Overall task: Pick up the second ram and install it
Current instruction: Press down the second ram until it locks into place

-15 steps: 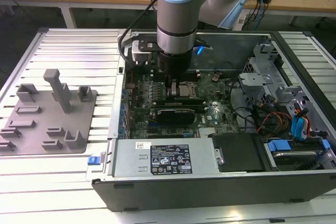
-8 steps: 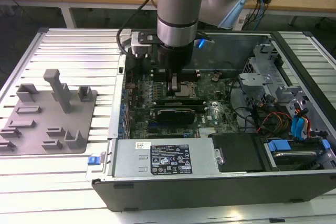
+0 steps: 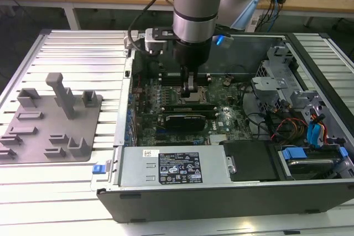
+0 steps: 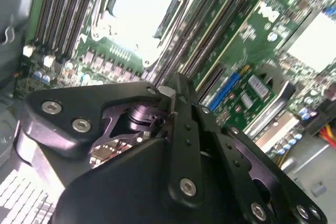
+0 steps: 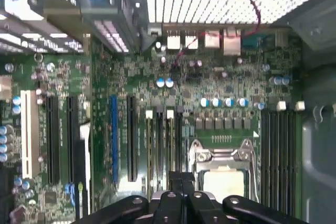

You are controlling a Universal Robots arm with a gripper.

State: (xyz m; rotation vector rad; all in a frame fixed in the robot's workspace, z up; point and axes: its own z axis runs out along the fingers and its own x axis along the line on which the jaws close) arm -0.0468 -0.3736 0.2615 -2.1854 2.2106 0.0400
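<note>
1. The arm (image 3: 193, 9) stands upright over an open computer case (image 3: 221, 197), which lies on a slatted metal tabletop (image 3: 72, 53).
2. The tool (image 3: 191, 91) hovers above the motherboard (image 3: 155, 100), about mid-board in the exterior view.
3. In both wrist views the tool (image 5: 181, 182) (image 4: 170, 95) is seen narrow, with its fingertips drawn close together. Nothing is seen held between them.
4. No loose ram stick can be made out in the exterior view. It cannot be told whether the ram is fully seated.
5. The CPU socket (image 5: 223, 156) (image 4: 142, 9) is located just beside the tool, with black memory slots (image 5: 278, 150) on its far side.
6. A grey fixture plate (image 3: 50, 120) with raised blocks is placed on the tabletop at the exterior view's left, well apart from the tool.
7. A power supply (image 3: 171, 167) is mounted along the case's near edge.
</note>
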